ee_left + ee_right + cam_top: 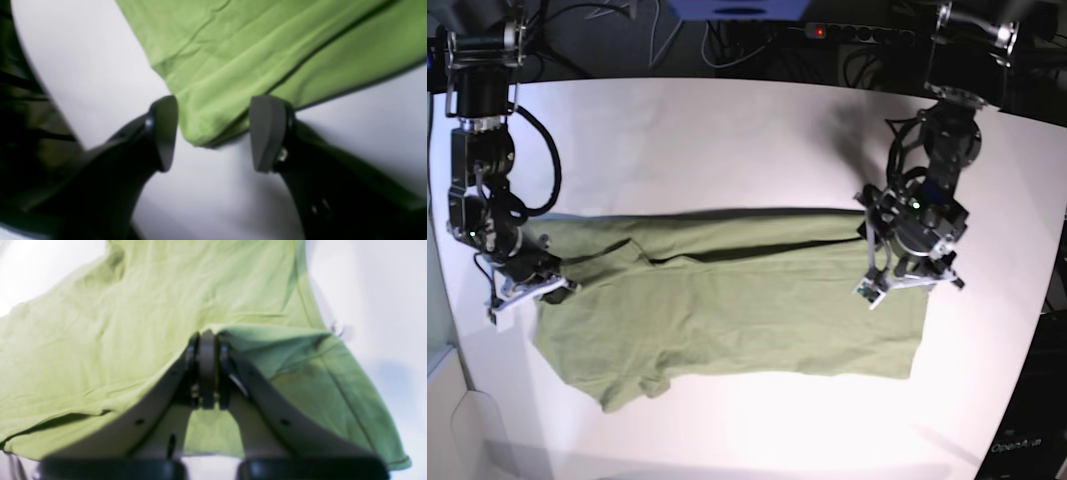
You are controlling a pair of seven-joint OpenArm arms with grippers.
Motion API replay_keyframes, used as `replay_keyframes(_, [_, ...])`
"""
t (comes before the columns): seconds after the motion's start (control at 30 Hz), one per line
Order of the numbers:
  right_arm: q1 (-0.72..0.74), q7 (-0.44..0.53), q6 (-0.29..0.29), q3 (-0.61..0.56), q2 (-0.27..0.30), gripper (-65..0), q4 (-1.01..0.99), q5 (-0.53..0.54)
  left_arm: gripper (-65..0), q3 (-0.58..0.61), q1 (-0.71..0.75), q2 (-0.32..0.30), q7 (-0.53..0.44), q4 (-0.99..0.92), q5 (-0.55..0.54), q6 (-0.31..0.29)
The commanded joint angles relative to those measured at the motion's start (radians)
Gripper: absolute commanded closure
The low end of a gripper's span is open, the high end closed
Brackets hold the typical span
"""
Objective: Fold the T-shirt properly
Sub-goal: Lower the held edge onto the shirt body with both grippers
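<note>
Two dark fingers (165,133) of the left gripper (213,133) stand spread wide in the left wrist view, with a folded corner of the T-shirt (253,56) lying between and just beyond their tips; neither pad seems to touch the cloth. The shirt spreads away toward the top of that view over the white table (83,73), a dark fold line running diagonally across it.

From the right wrist view, the right gripper (207,340) has its fingers pressed together on a raised ridge of the T-shirt (100,340), pinching the cloth so it tents up at the tips. A hem edge runs down the right side of the view toward the lower corner.

Seen from the base view, the T-shirt (727,310) lies flat on the table (727,130), its long axis running across the view from side to side. A sleeve juts toward the near edge at the lower left. The right gripper (527,285) is at the shirt's left end, the left gripper (907,270) over its right end. Which end is the neck I cannot tell.
</note>
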Motion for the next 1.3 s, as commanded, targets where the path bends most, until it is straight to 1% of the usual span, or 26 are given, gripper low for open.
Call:
replay_keyframes(0.0, [0.023, 0.021, -0.007, 0.006, 0.016, -0.6, 0.018, 0.011, -33.4, 0.016, -0.021, -0.011, -0.009, 0.014, 0.05, 0.005])
replay_keyframes(0.07, [0.023, 0.021, -0.007, 0.006, 0.016, -0.6, 0.018, 0.011, -33.4, 0.034, -0.007, -0.017, -0.011, 0.014, 0.122, 0.004])
replay_keyframes(0.13, [0.023, 0.021, -0.007, 0.006, 0.016, -0.6, 0.018, 0.011, -33.4, 0.037, -0.002, -0.025, -0.012, 0.014, 0.148, -0.001])
replay_keyframes(0.27, [0.023, 0.022, -0.007, 0.006, 0.016, -0.6, 0.018, 0.011, -33.4, 0.036, 0.005, -0.049, -0.049, 0.014, 0.156, -0.091])
replay_keyframes(0.33, [0.023, 0.022, -0.007, 0.006, 0.016, -0.6, 0.018, 0.011, -33.4, 0.033, 0.018, -0.054, -0.057, 0.014, 0.156, -0.108])
replay_keyframes(0.47, [0.023, 0.022, -0.007, 0.006, 0.016, -0.6, 0.019, 0.011, -33.4, 0.037, 0.025, -0.066, -0.089, 0.013, 0.157, -0.116])
replay_keyframes(0.6, [0.023, 0.022, -0.007, 0.006, 0.016, -0.6, 0.021, 0.011, -33.4, 0.037, 0.033, -0.067, -0.108, -0.033, 0.157, -0.116])
replay_keyframes(0.7, [0.023, 0.022, -0.007, 0.006, 0.016, -0.6, 0.022, 0.011, -33.4, 0.037, 0.036, -0.071, -0.154, -0.096, 0.206, -0.116])
replay_keyframes(0.8, [0.024, 0.022, -0.007, 0.006, 0.016, -0.6, 0.022, 0.011, -33.4, 0.037, 0.039, -0.063, -0.21, -0.156, 0.277, -0.116])
replay_keyframes(0.87, [0.024, 0.022, -0.007, 0.006, 0.016, -0.6, 0.022, 0.011, -33.4, 0.031, 0.047, -0.052, -0.229, -0.178, 0.3, -0.116])
replay_keyframes(0.97, [0.024, 0.022, -0.007, 0.006, 0.016, -0.6, 0.019, 0.011, -33.4, 0.028, 0.048, -0.043, -0.239, -0.181, 0.32, -0.116])
replay_keyframes(1.27, [0.024, 0.024, -0.007, 0.006, 0.016, -0.6, 0.018, 0.011, -33.4, 0.029, 0.044, -0.041, -0.238, -0.171, 0.32, -0.116])
